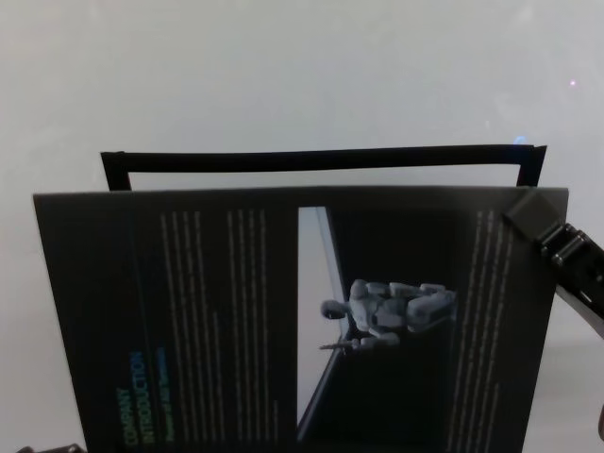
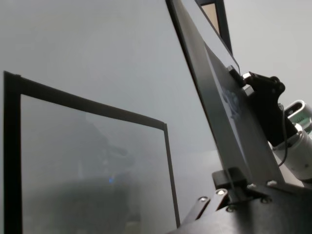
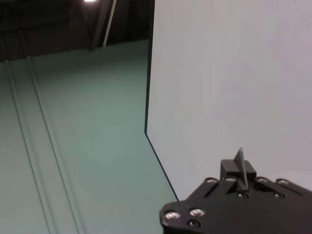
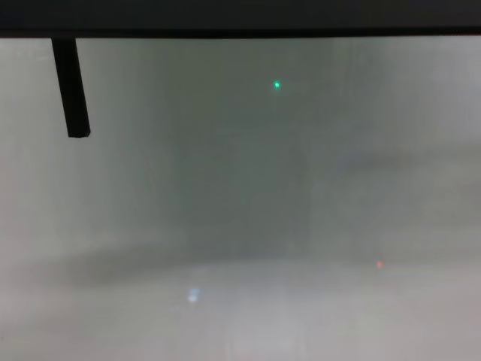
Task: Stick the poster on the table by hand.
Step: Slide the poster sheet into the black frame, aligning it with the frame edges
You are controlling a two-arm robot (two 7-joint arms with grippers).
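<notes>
a thin black rectangular outline (image 1: 321, 159) on the pale surface at the far side, near end hidden

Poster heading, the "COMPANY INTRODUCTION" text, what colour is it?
Green on the flat black rectangular poster, clearest in the head view.

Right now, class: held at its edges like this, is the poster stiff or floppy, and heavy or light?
Probably fairly stiff: the poster runs edge-on in a straight line between the left end effector and right end effector. Likely light, being so thin.
</notes>
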